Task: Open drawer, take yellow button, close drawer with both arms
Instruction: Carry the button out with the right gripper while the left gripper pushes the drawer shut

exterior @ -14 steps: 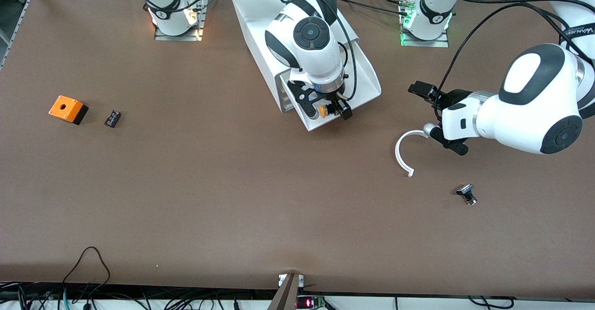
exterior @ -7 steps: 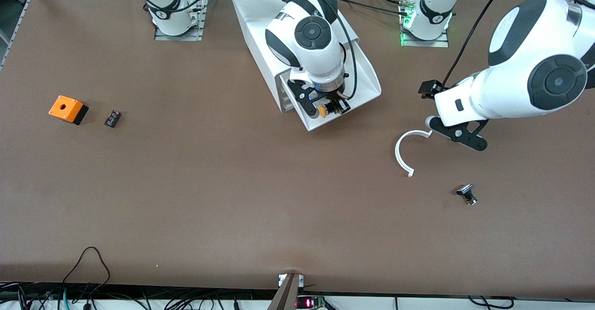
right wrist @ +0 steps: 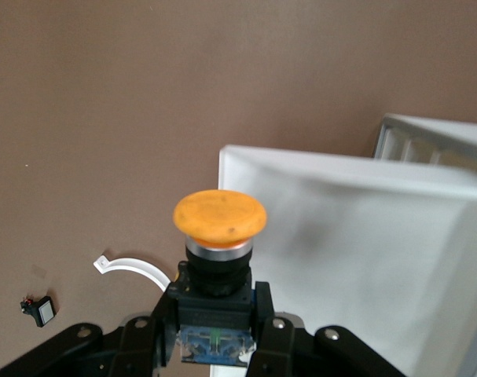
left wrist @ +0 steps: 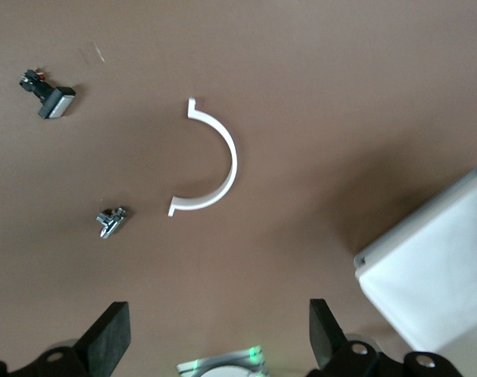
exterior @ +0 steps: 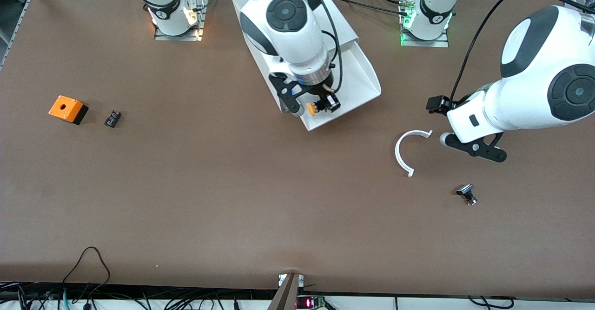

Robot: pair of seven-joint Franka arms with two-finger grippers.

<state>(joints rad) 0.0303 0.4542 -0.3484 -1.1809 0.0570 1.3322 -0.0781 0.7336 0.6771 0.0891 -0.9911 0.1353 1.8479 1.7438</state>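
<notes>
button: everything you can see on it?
The button has a round, matte yellow-orange cap, a silver collar beneath it and a black body with a bluish base. The right gripper is shut on its body, cap sticking out past the fingertips, holding it in the air over the open drawer. Nothing else touches it.

The right arm reaches from its base over the open drawer (exterior: 346, 87), its tool (exterior: 312, 107) clamped on the button (exterior: 311, 109), held up in the air. The left arm is held high over its end of the tabletop (exterior: 232, 198), its tool (left wrist: 218, 338) spread wide and holding nothing.
</notes>
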